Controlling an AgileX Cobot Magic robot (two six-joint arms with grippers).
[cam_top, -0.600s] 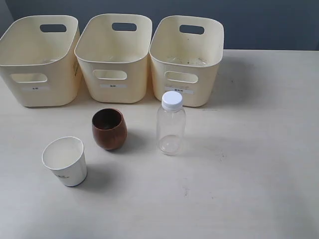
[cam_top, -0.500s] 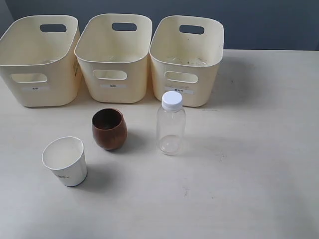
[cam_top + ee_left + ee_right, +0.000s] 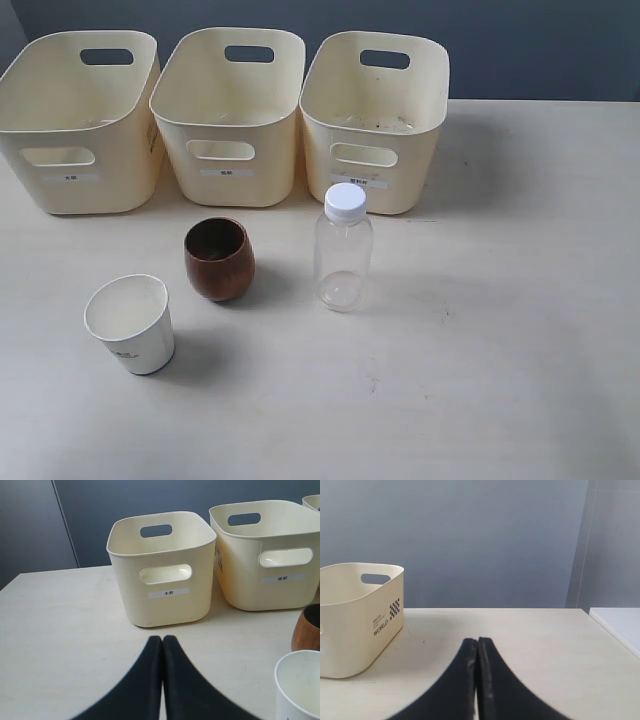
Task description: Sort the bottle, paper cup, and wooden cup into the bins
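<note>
1. The left gripper (image 3: 162,642) is clenched, its black fingers pressed together on nothing. The right gripper (image 3: 476,645) is clenched the same way.
2. The paper cup (image 3: 130,325) stands upright nearest on the table (image 3: 500,320), toward the left. It is white and tapered, with a small dark mark near its base and a plain white inside.
3. The wooden cup (image 3: 219,260) stands behind and right of it, apart. It is rounded, reddish-brown and dark inside.
4. The bottle (image 3: 343,250) stands upright right of the wooden cup, clear and white-capped.
5. Farthest, the left bin (image 3: 100,195), middle bin (image 3: 255,188) and right bin (image 3: 405,190) sit side by side. They are cream, with oval cut-outs and white labels. Their insides show bare walls; the right bin's floor has dark specks.
</note>
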